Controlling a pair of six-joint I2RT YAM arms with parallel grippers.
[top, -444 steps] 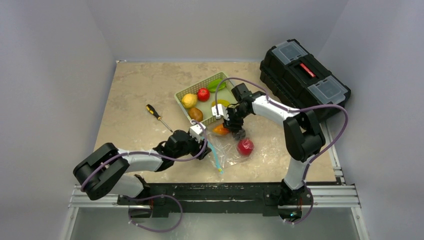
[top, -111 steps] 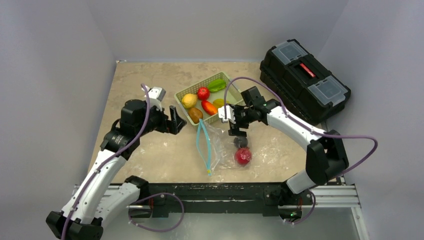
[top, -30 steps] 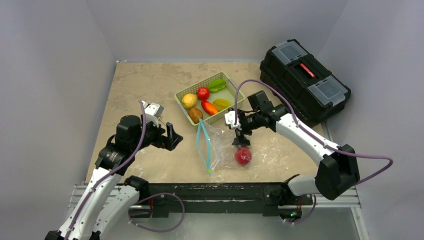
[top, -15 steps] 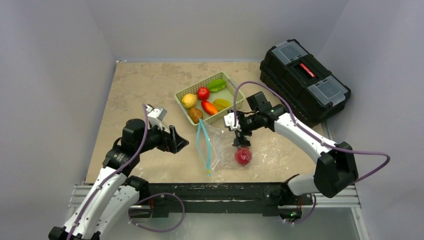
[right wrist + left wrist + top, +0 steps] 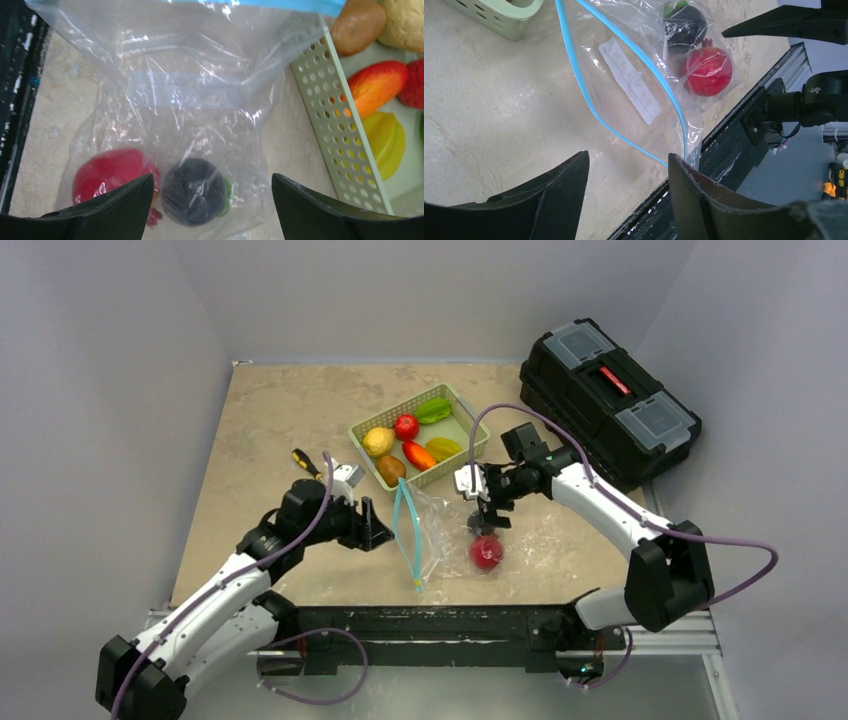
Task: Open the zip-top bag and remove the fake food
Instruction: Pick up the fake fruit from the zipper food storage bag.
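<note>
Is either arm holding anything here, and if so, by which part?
Nothing is held. Jaws of the left gripper stand open by the blue-zippered clear plastic bag; those of the right gripper stand open above it.

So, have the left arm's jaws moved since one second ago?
Yes. The left jaws moved right, from well left of the green basket's near corner to close beside the zip-top bag's blue zipper.

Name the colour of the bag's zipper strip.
Light blue zipper strip, seen best in the left wrist view.
</note>
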